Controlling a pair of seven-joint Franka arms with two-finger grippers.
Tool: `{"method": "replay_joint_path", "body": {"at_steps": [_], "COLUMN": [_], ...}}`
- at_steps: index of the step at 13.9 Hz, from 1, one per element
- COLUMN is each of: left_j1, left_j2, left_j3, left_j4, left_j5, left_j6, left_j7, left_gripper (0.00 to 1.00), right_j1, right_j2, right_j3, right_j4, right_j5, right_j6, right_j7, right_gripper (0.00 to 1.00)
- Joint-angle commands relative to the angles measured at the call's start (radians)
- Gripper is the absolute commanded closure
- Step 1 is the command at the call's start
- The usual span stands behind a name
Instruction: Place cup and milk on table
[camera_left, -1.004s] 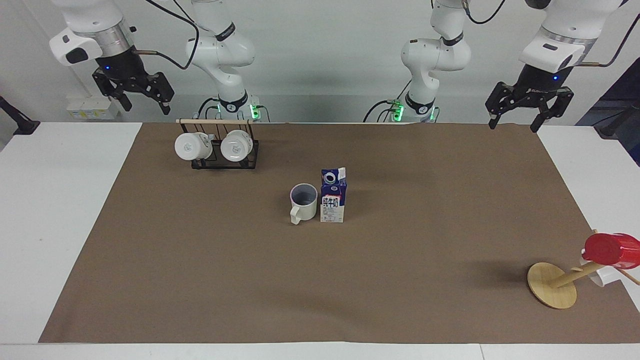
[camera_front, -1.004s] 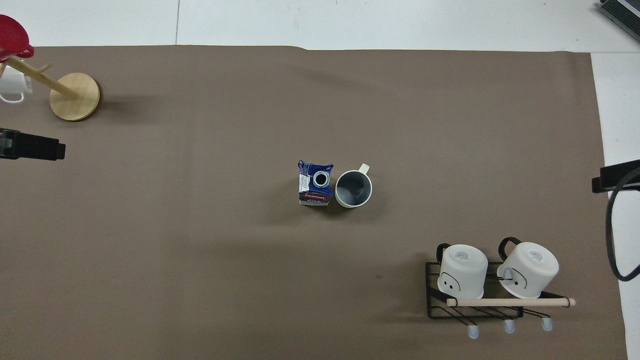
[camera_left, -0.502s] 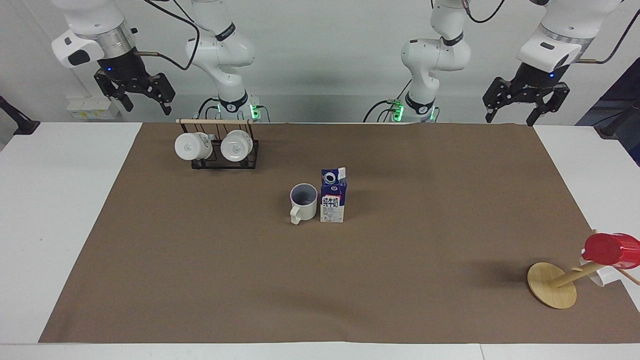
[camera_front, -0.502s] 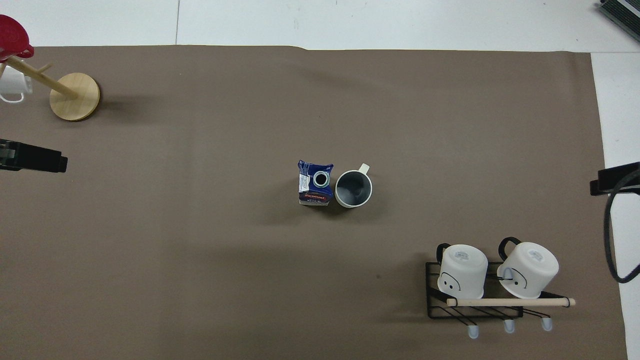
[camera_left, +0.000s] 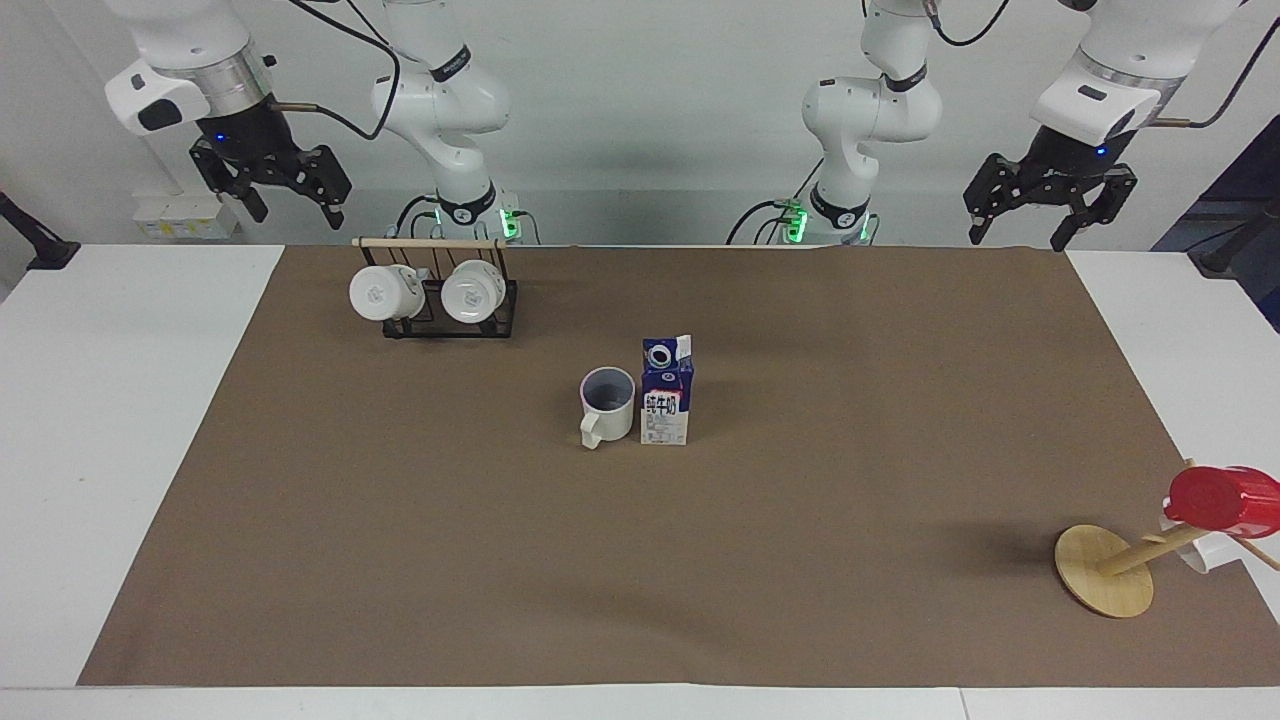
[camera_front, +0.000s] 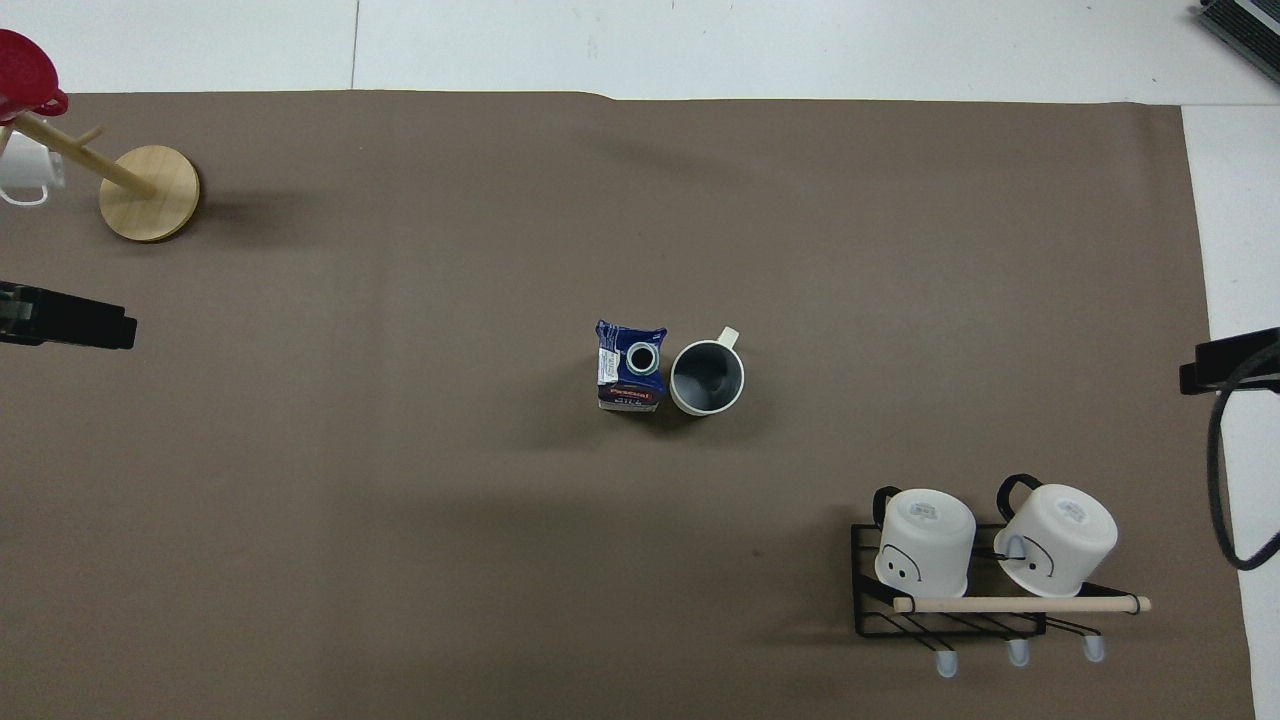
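Facing view, desk (camera_left: 120, 400): wide and white, with a large brown mat (camera_left: 800, 560) over most of it.
Left gripper (camera_left: 1047, 215): raised over the mat's corner at the left arm's end, nearest the robots; jaws apart, holding nothing; this arm waits.
Right gripper (camera_left: 290, 195): raised over the bare desk at the right arm's end, beside the mug rack; jaws apart, holding nothing.
Mug rack (camera_left: 440, 300): black wire frame with a wooden bar, two white mugs lying on it, close to the robots.
Wooden stand (camera_left: 1105, 570): round base and tilted peg with a red cup (camera_left: 1220, 500) on it, at the left arm's end, far from the robots.
Milk (camera_left: 666, 405): upright at mid mat, cap on top.
Cup (camera_left: 607, 405): upright, just beside the milk toward the right arm's end, handle pointing away from the robots.
Progress: both things stand free on the desk, so the task looks complete; nothing seems left but for the arms to stay clear.
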Motion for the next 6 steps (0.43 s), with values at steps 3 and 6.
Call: {"method": "replay_joint_path", "body": {"at_steps": [3, 6], "left_j1": [0.009, 0.009], "left_j2": [-0.006, -0.008], "left_j3": [-0.007, -0.007], "left_j4": [0.006, 0.005], "left_j5": [0.008, 0.008], "left_j6": [-0.026, -0.032], "left_j7": [0.001, 0.003], "left_gripper": [0.00, 0.00], "right_j1": [-0.008, -0.008], "right_j2": [-0.029, -0.029], "right_j3": [0.007, 0.007], "right_j4": [-0.039, -0.040], "right_j5": [-0.004, -0.004], "right_j6": [0.017, 0.017], "right_j7": [0.017, 0.017], "right_gripper": [0.00, 0.00]}}
